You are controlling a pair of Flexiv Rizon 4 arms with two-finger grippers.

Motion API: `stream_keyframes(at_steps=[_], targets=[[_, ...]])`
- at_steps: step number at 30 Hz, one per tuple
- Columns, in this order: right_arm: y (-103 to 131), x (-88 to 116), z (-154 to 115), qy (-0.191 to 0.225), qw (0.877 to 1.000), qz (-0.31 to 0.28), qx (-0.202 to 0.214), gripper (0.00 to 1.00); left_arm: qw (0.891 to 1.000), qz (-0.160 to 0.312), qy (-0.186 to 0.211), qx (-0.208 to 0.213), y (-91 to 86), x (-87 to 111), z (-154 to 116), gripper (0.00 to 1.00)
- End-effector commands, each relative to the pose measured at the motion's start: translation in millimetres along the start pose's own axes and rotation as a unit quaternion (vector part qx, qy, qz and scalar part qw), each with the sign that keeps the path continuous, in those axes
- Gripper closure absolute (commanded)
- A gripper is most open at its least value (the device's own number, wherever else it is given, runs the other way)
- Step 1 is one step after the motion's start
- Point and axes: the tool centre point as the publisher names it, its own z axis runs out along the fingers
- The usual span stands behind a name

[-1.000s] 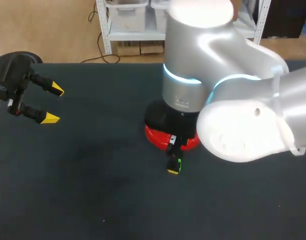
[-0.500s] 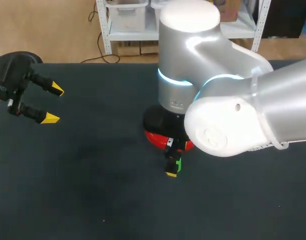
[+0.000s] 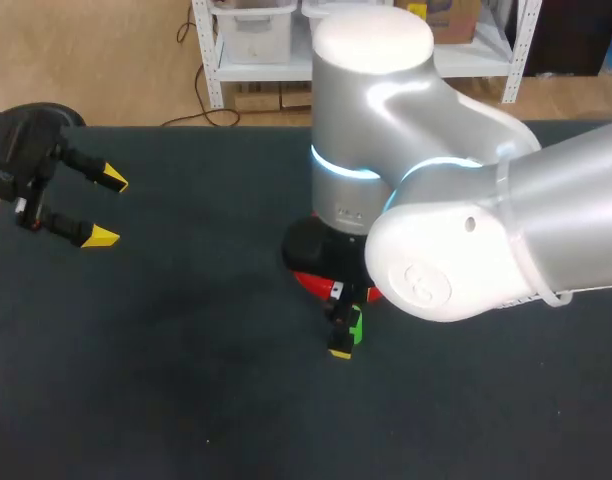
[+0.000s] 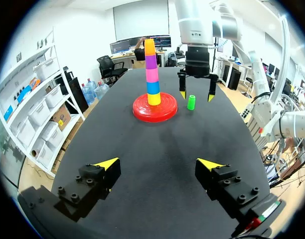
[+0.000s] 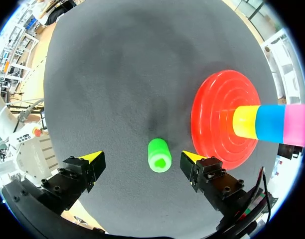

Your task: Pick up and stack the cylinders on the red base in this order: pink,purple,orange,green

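The green cylinder (image 5: 159,155) is standing upright between the fingers of the right gripper (image 5: 141,157), which are being held wide apart and unclamped, with the red base (image 5: 215,117) just beside. It is being judged light, rigid and smooth, so a mid-height grip across its curved sides is being advised.

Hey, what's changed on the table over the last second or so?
The right arm swung toward the left of the head view, hiding more of the red base. The right gripper slid slightly nearer the camera, with its fingers open on either side of the green cylinder. Nothing was gripped or released. The left gripper stayed open at the left side, and the green cylinder did not visibly move.
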Motion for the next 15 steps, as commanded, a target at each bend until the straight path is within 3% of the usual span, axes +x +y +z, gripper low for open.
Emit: stream_keyframes(at_steps=[1,15], targets=[[-1.0,-0.9,1.5,0.0,1.0,0.001,0.0,0.0,1.0,0.001,-0.001,-0.002,-1.2,0.9,-0.1,0.0],[-1.3,0.2,3.1,0.008,1.0,0.004,0.004,0.0,1.0,0.001,-0.001,-0.002,-1.2,0.9,-0.1,0.0]])
